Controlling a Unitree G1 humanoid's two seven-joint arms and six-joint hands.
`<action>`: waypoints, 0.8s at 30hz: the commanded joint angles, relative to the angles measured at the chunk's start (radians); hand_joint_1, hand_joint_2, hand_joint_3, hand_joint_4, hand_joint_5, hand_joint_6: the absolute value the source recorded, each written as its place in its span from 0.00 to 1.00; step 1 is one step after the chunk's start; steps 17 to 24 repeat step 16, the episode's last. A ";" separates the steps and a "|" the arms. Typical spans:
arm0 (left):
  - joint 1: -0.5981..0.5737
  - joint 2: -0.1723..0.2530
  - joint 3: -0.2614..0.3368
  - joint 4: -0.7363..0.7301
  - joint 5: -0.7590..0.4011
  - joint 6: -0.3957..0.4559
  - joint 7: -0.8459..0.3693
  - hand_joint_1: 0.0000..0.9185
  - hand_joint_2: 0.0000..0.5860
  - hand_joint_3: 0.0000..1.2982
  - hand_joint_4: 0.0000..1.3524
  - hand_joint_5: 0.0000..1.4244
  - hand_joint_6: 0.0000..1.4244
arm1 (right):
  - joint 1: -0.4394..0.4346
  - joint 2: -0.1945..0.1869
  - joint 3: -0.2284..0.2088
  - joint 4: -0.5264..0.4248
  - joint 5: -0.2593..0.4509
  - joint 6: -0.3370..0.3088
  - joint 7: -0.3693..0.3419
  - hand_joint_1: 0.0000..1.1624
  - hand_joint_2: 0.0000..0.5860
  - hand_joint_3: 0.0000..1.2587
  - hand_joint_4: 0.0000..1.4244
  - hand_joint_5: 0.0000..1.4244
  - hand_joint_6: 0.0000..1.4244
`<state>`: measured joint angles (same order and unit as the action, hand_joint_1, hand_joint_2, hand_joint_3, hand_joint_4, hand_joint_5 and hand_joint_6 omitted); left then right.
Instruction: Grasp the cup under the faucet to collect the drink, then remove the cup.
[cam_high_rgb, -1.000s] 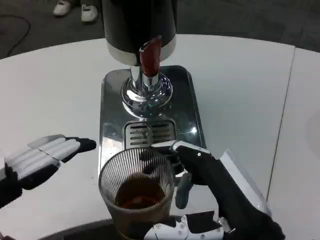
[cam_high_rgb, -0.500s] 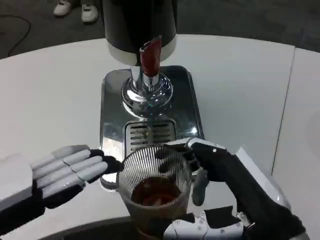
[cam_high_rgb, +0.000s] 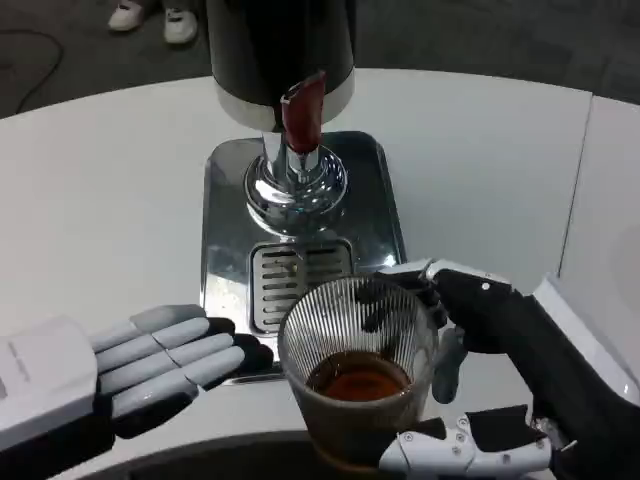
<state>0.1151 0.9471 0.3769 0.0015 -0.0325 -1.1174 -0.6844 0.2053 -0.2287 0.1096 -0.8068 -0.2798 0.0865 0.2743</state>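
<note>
Broadly, a white worktop (cam_high_rgb: 110, 170) is filling most of the head view, and a dark carpeted floor (cam_high_rgb: 480, 35) is running behind it, where a pair of white shoes (cam_high_rgb: 150, 18) is standing left of the dispenser (cam_high_rgb: 280, 60). A seam is dividing the worktop right of the dispenser.

Left of the dispenser's steel drip tray (cam_high_rgb: 225, 260), the left robot hand (cam_high_rgb: 165, 355) is flat with its fingers straight and together, holding nothing, its dark fingertips overlapping the tray's front corner in the view; whether they are touching it is hard to tell. The dispenser's black body is cut off by the top edge, and its red-handled faucet (cam_high_rgb: 303, 115) is pointing down at the tray's grille.

Just in front of the tray, toward the camera from the faucet, the ribbed glass cup (cam_high_rgb: 358, 375) is held upright in the air, its long axis vertical and mouth upward, with brown drink inside. The right robot hand (cam_high_rgb: 480, 400) is wrapping it from the right, fingers on the far rim side and thumb across the base, hiding the cup's bottom.
</note>
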 joint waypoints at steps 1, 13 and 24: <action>0.021 0.024 0.007 -0.025 0.006 0.010 0.014 0.00 0.14 0.00 0.00 0.00 0.00 | 0.020 -0.004 -0.023 -0.059 0.037 0.008 0.004 0.76 0.20 0.62 0.58 0.72 0.71; 0.068 0.026 0.037 -0.085 0.005 0.025 0.023 0.00 0.14 0.00 0.00 0.00 0.00 | 0.042 -0.021 -0.046 -0.104 0.060 0.031 0.012 0.76 0.20 0.61 0.58 0.72 0.71; 0.083 0.023 0.037 -0.108 0.002 0.034 0.023 0.00 0.14 0.00 0.00 0.00 0.00 | 0.048 -0.026 -0.058 -0.116 0.065 0.036 0.017 0.76 0.20 0.62 0.58 0.73 0.71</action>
